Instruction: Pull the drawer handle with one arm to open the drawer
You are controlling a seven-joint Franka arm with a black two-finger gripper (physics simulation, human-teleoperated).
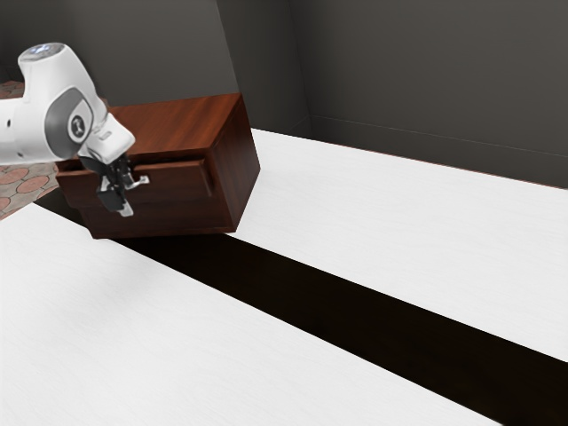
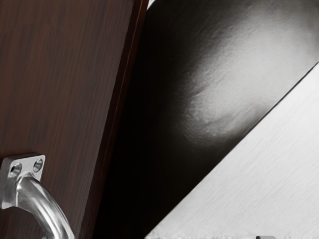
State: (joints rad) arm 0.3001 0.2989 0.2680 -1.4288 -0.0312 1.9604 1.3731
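The white, faintly brushed table (image 1: 399,222) is the biggest thing before me, crossed on a slant by a flat black band (image 1: 355,311). At its far corner, toward the exterior view's left, sits a boxy cabinet (image 1: 231,151) of dark reddish wood. Its drawer (image 1: 169,191) shows fine straight grain on the front panel. The handle (image 2: 39,203) is a curved bar of satin metal on a square plate with two screw holes. My white arm (image 1: 53,115) bends downward, with the black gripper (image 1: 117,200) right at the handle. I cannot tell whether it is clenched.
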